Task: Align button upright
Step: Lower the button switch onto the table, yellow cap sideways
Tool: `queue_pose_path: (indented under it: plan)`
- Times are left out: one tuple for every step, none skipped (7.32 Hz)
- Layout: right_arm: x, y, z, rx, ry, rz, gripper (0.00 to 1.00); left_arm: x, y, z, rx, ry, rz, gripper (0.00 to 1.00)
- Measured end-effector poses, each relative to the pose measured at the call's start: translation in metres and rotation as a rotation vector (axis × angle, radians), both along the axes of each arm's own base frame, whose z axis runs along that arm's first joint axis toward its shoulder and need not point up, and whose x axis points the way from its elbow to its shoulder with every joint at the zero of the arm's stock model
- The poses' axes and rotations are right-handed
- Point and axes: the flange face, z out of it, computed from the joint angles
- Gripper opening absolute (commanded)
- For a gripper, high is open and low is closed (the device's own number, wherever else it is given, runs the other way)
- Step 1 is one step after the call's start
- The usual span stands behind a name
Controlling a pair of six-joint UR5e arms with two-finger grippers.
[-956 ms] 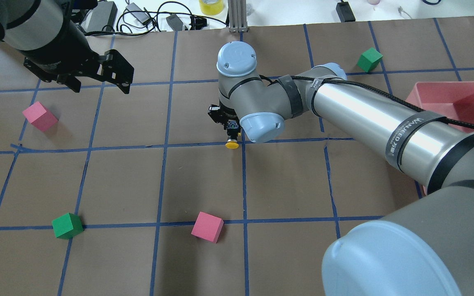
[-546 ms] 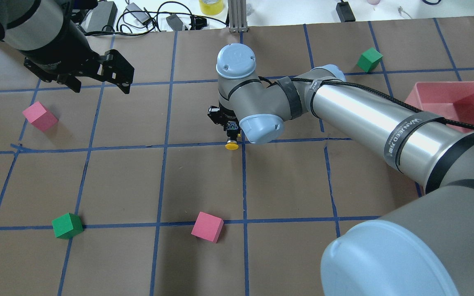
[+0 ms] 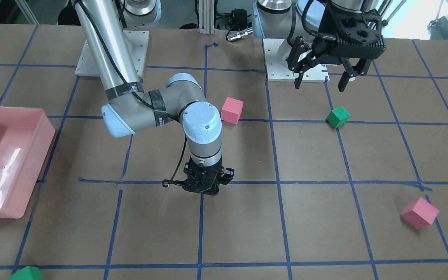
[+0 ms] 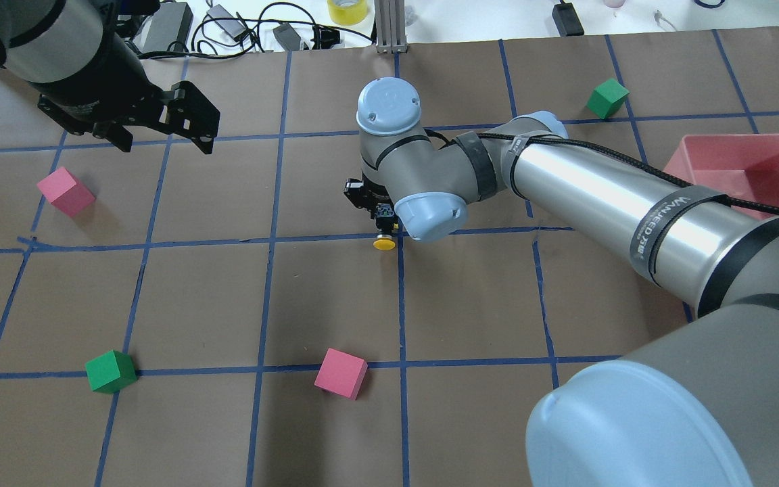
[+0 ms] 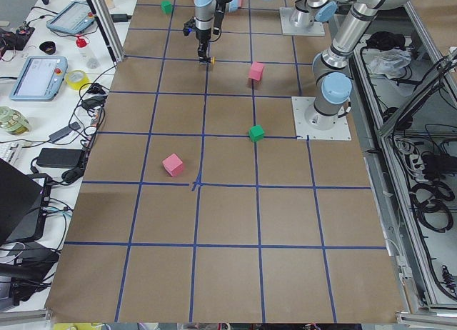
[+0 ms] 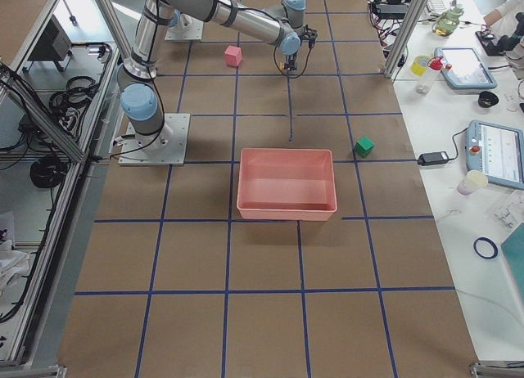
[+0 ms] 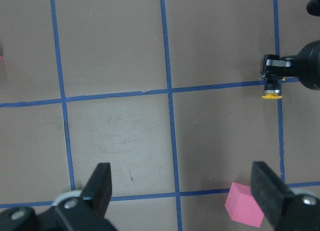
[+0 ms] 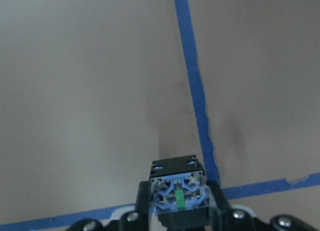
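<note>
Your right gripper (image 4: 382, 228) has dipped slightly, clamped on the button (image 4: 383, 244) cap-sideways by the tape crossing (image 4: 399, 236), possibly touching paper; looks light, rigid, slick, so pinch the black body, while the left gripper (image 7: 181, 183) hangs wide open, empty.

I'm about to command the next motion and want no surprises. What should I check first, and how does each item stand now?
1. Right gripper shut on the button: ok.
2. Button upright: not ok; yellow cap points sideways.
3. Cap touching the table: cannot tell.
4. Left gripper open and far away: ok.
5. Nearest pink cube apart from the button: ok.
</note>
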Motion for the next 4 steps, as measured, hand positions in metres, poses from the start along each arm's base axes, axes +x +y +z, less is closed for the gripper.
queue_pose_path:
  plan:
    - [-0.0007, 0.0017, -0.0028, 0.001, 0.001, 0.0, 0.0, -0.0001, 0.0001, 0.0004, -0.001, 0.001, 0.0, 1.0]
    - [-0.0015, 0.0035, -0.0055, -0.002, 0.0, 0.0, 0.0, -0.0001, -0.0001, 0.0007, -0.001, 0.001, 0.0, 1.0]
    - [-0.0017, 0.0039, -0.005, -0.007, -0.002, 0.0, 0.0, -0.0001, -0.0002, 0.0016, -0.003, 0.002, 0.0, 1.0]
    - [-0.0018, 0.0041, -0.0037, -0.01, -0.003, 0.001, 0.15, -0.0001, -0.0005, 0.0034, -0.008, 0.001, 0.0, 1.0]
